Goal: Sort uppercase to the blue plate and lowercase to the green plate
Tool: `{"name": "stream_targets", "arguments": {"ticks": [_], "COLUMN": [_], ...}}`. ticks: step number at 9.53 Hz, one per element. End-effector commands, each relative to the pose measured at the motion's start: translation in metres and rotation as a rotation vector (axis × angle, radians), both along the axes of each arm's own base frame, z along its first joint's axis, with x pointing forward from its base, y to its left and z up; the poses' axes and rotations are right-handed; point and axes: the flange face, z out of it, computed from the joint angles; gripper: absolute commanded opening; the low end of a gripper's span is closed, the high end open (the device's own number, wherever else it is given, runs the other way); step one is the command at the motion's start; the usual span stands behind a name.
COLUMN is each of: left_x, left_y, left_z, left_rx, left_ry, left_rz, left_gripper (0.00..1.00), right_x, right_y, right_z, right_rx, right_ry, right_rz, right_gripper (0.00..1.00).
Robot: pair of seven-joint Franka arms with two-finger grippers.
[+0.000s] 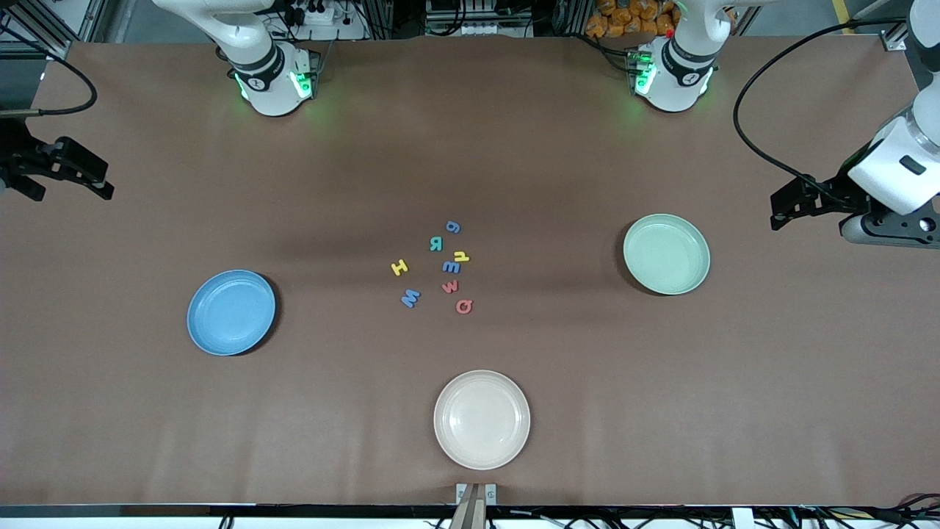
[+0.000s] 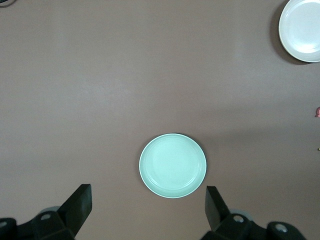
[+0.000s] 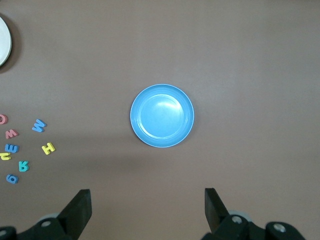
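Note:
Eight foam letters lie clustered mid-table. The uppercase ones are yellow H [image 1: 399, 267], blue M [image 1: 410, 297], green R [image 1: 438, 243] and red Q [image 1: 463, 306]. The lowercase ones are blue g [image 1: 453, 227], yellow h [image 1: 460, 256], blue m [image 1: 451, 267] and red w [image 1: 449, 286]. The blue plate [image 1: 231, 312] sits empty toward the right arm's end, the green plate [image 1: 666, 254] empty toward the left arm's end. My left gripper [image 2: 148, 200] hangs open high beside the green plate [image 2: 172, 165]. My right gripper [image 3: 147, 202] hangs open high near the blue plate [image 3: 162, 115]. Both hold nothing.
An empty cream plate [image 1: 482, 419] stands nearest the front camera, in line with the letters. Brown table surface spreads wide around both coloured plates. The arm bases [image 1: 273, 81] stand along the table's back edge.

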Motion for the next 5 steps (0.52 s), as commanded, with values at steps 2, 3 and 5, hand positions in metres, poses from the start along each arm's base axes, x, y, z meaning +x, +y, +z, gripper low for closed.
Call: {"name": "stream_targets", "arguments": {"ticks": [2, 3, 5], "left_x": [0.0016, 0.0014, 0.0013], "left_y": [-0.0020, -0.0002, -0.0017], "left_z": [0.0059, 0.0067, 0.0068], "left_rx": [0.025, 0.025, 0.029], "left_ry": [-0.004, -0.006, -0.006], "left_rz": [0.018, 0.015, 0.003], "left_gripper": [1.00, 1.00, 1.00], "right_x": [-0.0093, -0.0088, -0.0088], "right_y": [-0.0040, -0.0040, -0.0040], "right_z": [0.0037, 0.0029, 0.0021], "right_rx": [-0.007, -0.007, -0.007], "right_ry": [-0.004, -0.002, -0.001], "right_rz": [0.007, 0.007, 0.007], "right_gripper": [1.00, 1.00, 1.00]}}
